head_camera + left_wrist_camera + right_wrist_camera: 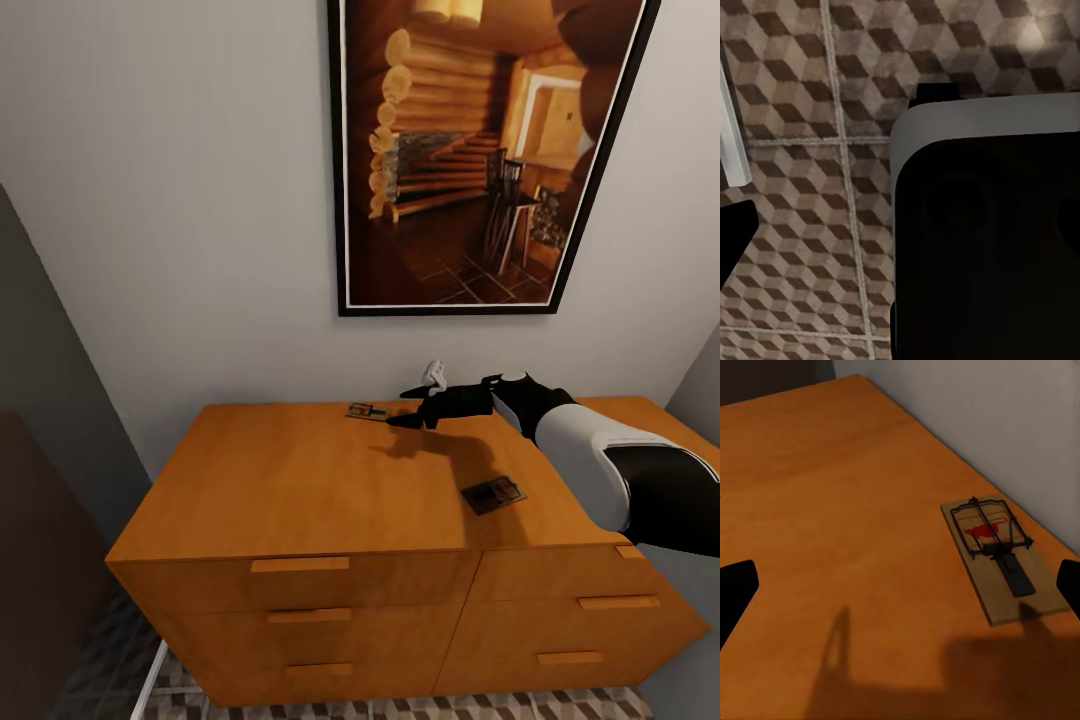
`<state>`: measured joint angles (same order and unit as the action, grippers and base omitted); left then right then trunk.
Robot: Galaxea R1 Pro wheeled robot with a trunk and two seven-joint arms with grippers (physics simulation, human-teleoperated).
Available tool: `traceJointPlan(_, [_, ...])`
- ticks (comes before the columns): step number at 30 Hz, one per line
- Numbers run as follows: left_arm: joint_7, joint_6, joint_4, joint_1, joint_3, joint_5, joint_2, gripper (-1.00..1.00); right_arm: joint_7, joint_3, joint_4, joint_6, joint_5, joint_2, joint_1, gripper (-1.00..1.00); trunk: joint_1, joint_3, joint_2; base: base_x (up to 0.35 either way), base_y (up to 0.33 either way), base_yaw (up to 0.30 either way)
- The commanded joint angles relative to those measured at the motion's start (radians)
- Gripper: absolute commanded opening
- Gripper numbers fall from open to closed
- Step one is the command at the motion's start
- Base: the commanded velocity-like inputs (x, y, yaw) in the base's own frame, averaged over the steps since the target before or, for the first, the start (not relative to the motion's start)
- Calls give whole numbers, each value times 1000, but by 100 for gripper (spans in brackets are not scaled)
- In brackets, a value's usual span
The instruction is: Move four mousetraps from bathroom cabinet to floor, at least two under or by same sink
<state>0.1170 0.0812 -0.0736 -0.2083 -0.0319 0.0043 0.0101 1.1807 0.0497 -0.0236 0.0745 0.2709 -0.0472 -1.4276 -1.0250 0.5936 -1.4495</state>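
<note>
Right end effector (412, 408) reaches over the cabinet (330, 480) top, fingers spread wide and empty, lining up on the far mousetrap (366, 411) by the wall. A second mousetrap (493, 494) lies near the front edge. Left end effector: can't tell its state, its camera faces bathroom floor (802, 247). No trap visible on those tiles.

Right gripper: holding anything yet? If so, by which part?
Nothing held. The right gripper is open above the cabinet top, with the far mousetrap lying flat ahead between its fingertips, untouched.
</note>
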Motion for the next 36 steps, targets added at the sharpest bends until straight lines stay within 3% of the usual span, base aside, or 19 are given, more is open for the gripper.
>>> traceJointPlan(1, [3, 8, -5, -2, -3, 0, 0, 100, 1, 4, -1, 8, 1, 0, -1, 100, 0, 1, -1, 0, 0, 0])
traceJointPlan(36, [2, 8, -5, -2, -3, 0, 1, 100, 1, 6, 1, 8, -1, 0, 26, 100, 0, 1, -1, 0, 0, 0])
